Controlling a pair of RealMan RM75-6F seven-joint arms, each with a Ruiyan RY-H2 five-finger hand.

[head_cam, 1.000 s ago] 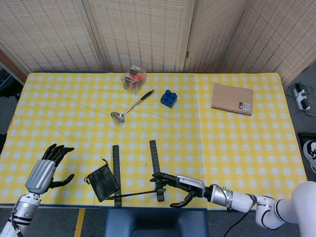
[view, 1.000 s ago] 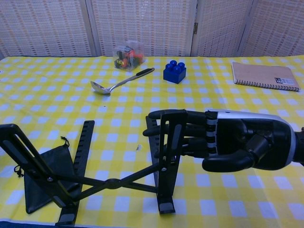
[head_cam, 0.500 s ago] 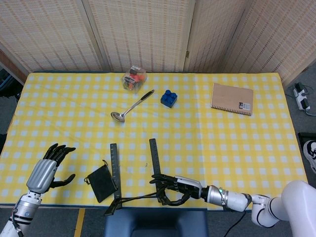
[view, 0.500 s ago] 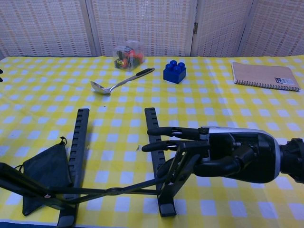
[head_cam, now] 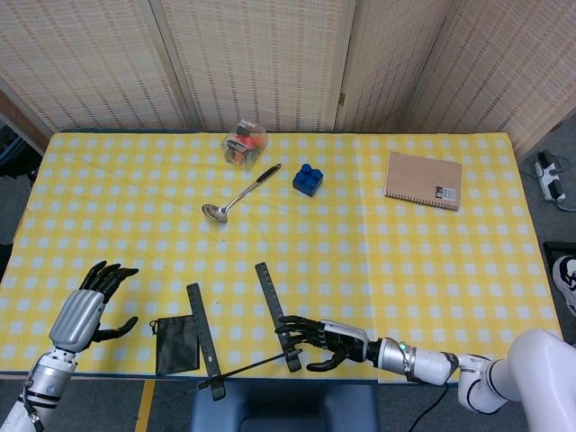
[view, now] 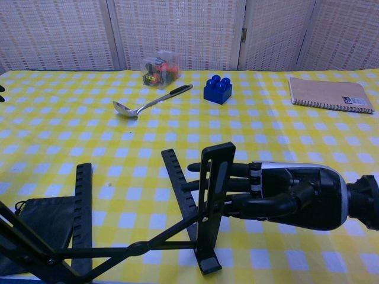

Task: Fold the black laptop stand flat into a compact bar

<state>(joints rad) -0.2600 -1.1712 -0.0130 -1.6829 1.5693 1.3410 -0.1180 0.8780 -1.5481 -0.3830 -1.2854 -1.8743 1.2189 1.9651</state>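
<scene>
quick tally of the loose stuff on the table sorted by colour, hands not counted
black: 2, the laptop stand and the pouch
blue: 1, the toy brick
silver: 1, the spoon
brown: 1, the notebook
clear with red and orange contents: 1, the small box
total: 6

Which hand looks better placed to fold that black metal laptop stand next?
Probably the right hand: its fingers already reach the raised upright of the black metal laptop stand. The left hand hangs open, well apart from the stand.
</scene>
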